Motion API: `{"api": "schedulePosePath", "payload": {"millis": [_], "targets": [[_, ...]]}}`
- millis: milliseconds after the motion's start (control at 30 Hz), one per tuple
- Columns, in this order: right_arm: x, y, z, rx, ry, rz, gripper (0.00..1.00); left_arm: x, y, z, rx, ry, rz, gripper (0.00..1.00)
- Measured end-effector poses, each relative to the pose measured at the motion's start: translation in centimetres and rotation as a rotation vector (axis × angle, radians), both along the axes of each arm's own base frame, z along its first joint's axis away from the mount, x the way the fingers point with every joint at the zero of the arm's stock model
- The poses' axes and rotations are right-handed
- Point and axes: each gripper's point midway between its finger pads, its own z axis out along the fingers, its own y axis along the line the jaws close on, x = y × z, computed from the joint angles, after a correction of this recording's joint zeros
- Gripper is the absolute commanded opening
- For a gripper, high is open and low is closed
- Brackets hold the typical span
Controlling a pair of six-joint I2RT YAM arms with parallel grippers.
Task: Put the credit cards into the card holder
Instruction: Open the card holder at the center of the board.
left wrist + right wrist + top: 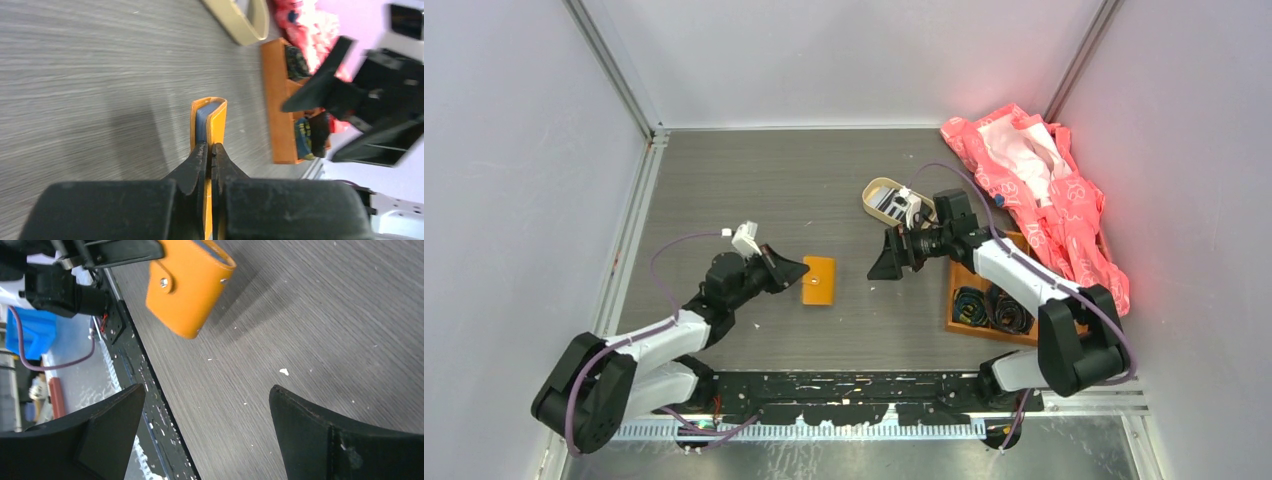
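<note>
The left arm [674, 335] has its jaws clenched on one edge of the small flat orange folding card holder [818, 281] [217, 120] [190, 285], holding it slightly off the grey wood-grain table [774, 180] near the middle, its snap stud turned toward the right arm [1014, 275]. The right arm's jaws are spread wide and empty, facing the holder across a gap. An oval beige tin [876, 190] and an orange wooden compartment tray [952, 300] lie near them.

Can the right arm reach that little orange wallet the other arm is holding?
Probably yes. The right end effector is open and faces the card holder, with nothing between them. The left end effector pinches only one edge.
</note>
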Motion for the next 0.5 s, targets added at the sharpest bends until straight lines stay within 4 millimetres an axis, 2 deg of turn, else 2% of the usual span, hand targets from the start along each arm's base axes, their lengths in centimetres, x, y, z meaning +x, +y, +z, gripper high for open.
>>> {"api": "schedulePosePath", "payload": {"millis": [100,200,500], "targets": [[0.7,0.5,-1.1,0.034,0.052,-0.055,1.0,-0.3,-1.8,2.0,-0.069,-0.077,-0.026,0.0],[1.1,1.2,-1.3,0.08,0.072,-0.089,0.99,-0.2,-3.4,3.8,-0.149,-0.129,-0.056,0.0],[2.0,2.9,0.9,0.21,0.052,-0.112,0.96,-0.2,-7.5,4.3,-0.305,-0.13,-0.184,0.0]]}}
